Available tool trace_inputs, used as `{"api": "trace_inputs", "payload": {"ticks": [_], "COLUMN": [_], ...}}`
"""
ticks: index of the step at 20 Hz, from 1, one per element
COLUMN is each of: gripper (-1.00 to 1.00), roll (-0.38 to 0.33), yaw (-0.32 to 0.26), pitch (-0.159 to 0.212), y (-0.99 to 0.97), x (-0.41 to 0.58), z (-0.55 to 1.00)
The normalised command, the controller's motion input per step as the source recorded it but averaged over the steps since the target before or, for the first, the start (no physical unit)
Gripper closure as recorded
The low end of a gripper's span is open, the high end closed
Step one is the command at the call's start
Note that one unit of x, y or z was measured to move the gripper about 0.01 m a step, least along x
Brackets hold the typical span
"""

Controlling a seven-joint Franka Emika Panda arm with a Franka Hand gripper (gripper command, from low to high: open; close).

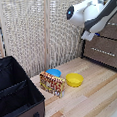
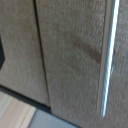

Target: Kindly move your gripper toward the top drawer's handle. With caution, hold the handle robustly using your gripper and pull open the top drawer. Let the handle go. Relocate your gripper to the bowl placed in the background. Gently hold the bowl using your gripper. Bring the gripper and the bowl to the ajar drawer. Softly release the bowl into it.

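Exterior view: a light wooden table point(image 1: 92, 99) fills the lower right of the frame, with a woven reed screen point(image 1: 37, 31) behind it across the upper left and centre.
Arm: the glossy white robot arm point(image 1: 91, 12) sits in the upper right of the frame, bent toward the brown cabinet point(image 1: 105, 46) at the right edge.
Gripper: its claw is visible in the exterior view, by the cabinet — whether it is released or clenched I cannot tell.
Top drawer: the dark-brown front point(image 1: 112, 30) lies at the upper right edge, partly hidden behind the arm; it looks flush with the cabinet, not pulled out.
Lower drawer: a second brown front point(image 1: 103, 51) lies beneath it, with a thin pale bar across it.
Handle: in the wrist view a thin silver bar point(image 2: 107, 55) runs down the right side of the frame over a brown wood-grain panel point(image 2: 70, 55); a dark seam crosses the panel left of centre.
Bowl: the small blue bowl point(image 1: 53, 72) stands on the table at lower centre, just behind a colourful patterned box point(image 1: 52, 84) — well apart from the arm.
Yellow bowl: point(image 1: 74, 80) stands near the blue one, just toward the exterior view's right.
Black case: an open black case point(image 1: 14, 92) fills the lower left of the frame.
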Motion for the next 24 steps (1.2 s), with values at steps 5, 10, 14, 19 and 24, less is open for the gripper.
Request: {"api": "trace_inputs", "payload": {"ticks": [5, 10, 14, 19, 24], "gripper": [-1.0, -1.0, 1.0, 1.0, 1.0], "roll": [-0.076, -0.022, -0.005, -0.008, -0.037], "yaw": [0.043, 0.027, 0.0, 0.023, 0.0], "pitch": [0.0, 0.015, 0.001, 0.0, 0.0], "y": [-0.58, -0.38, -0.23, -0.03, 0.15], "x": [0.098, 0.124, 0.162, 0.006, 0.0], "z": [0.26, 0.17, -0.01, 0.0, 0.06]}}
